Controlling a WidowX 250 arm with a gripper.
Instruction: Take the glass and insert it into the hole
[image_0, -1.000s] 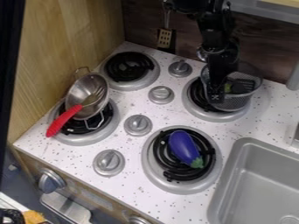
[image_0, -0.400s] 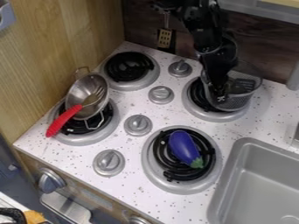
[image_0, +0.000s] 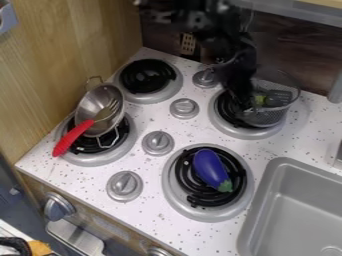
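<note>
Tool (image_0: 240, 97) blurred, can't tell if spread, pressed together or pinching anything. Mesh cup (image_0: 267, 118), prob. the "glass", is right by it, view-right side, on burner (image_0: 247, 133), w/ green bit (image_0: 259, 100) inside. Cup prob. light, fairly stiff, thin wall could dent; grip shouldn't be v. slippery. Best hold: rim nearest tool, pinched across wall. Vs. prev. frame: tool's shifted view-left, off cup's middle; cup looks approx. unmoved.
</note>
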